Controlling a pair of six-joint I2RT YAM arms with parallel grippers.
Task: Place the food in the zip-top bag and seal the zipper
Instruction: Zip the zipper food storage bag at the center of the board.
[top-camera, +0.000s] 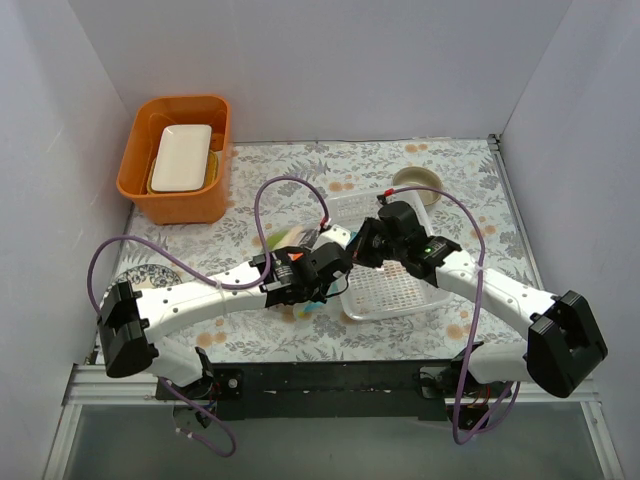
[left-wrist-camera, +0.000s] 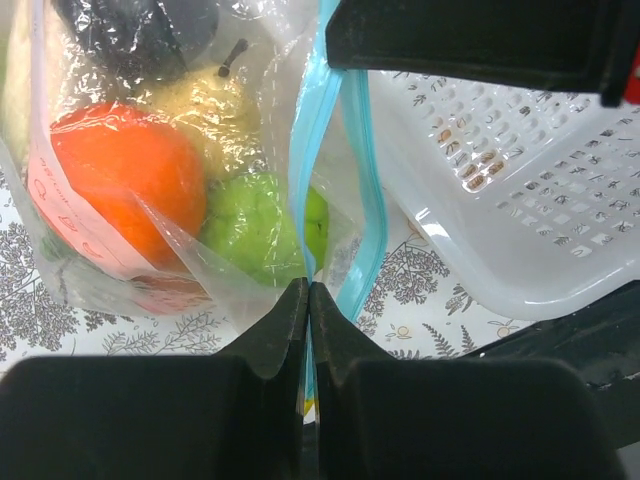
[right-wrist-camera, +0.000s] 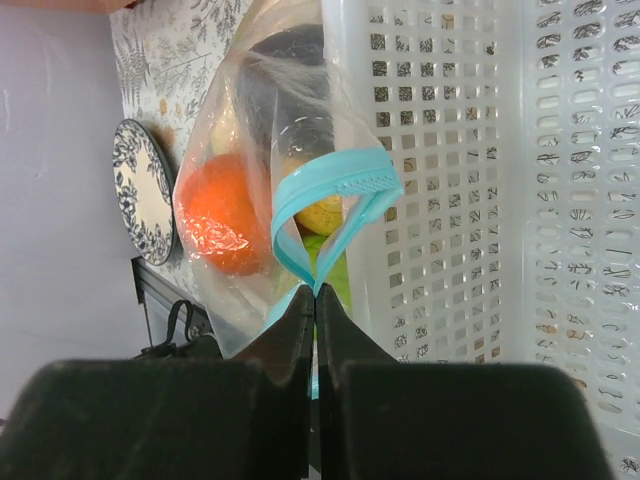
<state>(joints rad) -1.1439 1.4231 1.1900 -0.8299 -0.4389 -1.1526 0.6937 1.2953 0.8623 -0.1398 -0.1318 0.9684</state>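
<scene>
**Left pincer (left-wrist-camera: 308, 296), right pincer (right-wrist-camera: 316, 298) both clamped on zipper (left-wrist-camera: 305, 160)**

Teal strips bow apart past each grip — unsealed there. Zip-top bag (left-wrist-camera: 70, 270) holds orange (left-wrist-camera: 125, 170), green piece (left-wrist-camera: 255, 225), dark plum (left-wrist-camera: 140, 30); sits on floral worktop (left-wrist-camera: 420, 300) just beside white perforated basket (left-wrist-camera: 500, 190).

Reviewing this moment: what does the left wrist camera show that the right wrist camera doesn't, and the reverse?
Left wrist only: the dark stem on a pale fruit. Right wrist only: a patterned plate. Both: the orange inside the zip-top bag, the white basket, and that arm's own fingers, left gripper and right gripper, shut on the teal zipper.
</scene>
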